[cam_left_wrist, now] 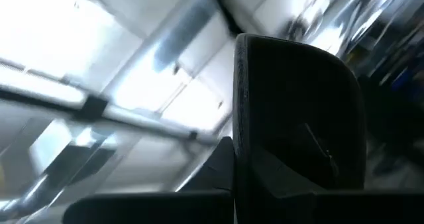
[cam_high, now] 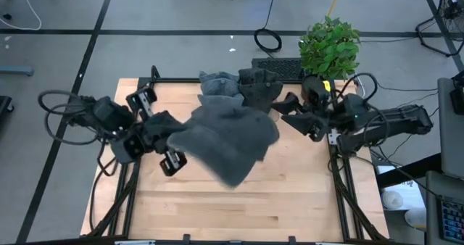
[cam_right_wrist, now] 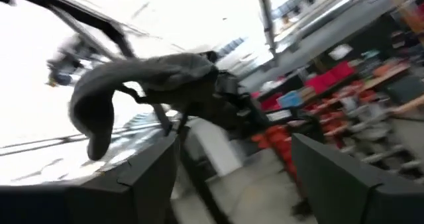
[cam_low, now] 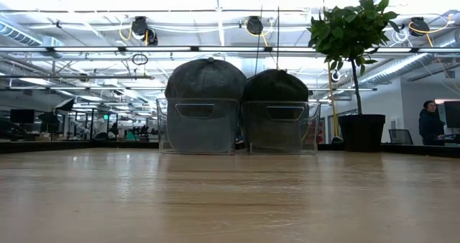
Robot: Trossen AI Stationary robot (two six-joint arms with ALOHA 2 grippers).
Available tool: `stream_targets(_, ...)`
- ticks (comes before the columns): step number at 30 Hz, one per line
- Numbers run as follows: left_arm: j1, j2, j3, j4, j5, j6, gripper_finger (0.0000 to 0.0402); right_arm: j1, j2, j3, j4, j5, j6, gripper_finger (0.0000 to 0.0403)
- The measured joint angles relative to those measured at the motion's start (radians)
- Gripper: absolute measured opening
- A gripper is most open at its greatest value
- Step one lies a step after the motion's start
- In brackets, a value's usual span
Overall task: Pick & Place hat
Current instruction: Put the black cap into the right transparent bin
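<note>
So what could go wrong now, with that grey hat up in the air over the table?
The grey hat hangs limp from the left end effector, held only at one edge, so it might slip and drop onto the table. It also droops wide, so it could snag or knock the two hats in clear bins at the far edge. The right end effector sits close to those bins and to the hat, so the arms might bump.

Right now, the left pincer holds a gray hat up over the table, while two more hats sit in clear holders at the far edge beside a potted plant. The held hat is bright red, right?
Not red. The high view shows the hat held by the left pincer is gray. The rest stands: two hats sit in clear holders beside the potted plant.
</note>
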Motion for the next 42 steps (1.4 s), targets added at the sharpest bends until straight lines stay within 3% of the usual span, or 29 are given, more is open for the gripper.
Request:
stream_targets(4,0.037,0.000,0.000,-0.009,0.185,-0.088,0.0008,-0.064,0.022,0.000,0.062,-0.137,0.161,0.0279)
stream_targets(13,0.113,0.001,0.000,-0.144,0.387,-0.194,0.0008,-0.133,0.086,0.000,0.208,-0.322,0.545,0.0279)
stream_targets(21,0.155,0.002,0.000,-0.213,0.462,-0.205,0.0008,-0.128,0.132,0.003,0.236,-0.380,0.706,0.0279)
stream_targets(30,0.209,0.050,-0.001,-0.194,0.481,-0.225,0.0008,-0.098,0.202,0.140,0.222,-0.455,0.718,0.0279)
stream_targets(42,0.257,0.056,-0.001,-0.139,0.503,-0.211,0.0008,-0.063,0.222,0.153,0.164,-0.425,0.815,0.0279)
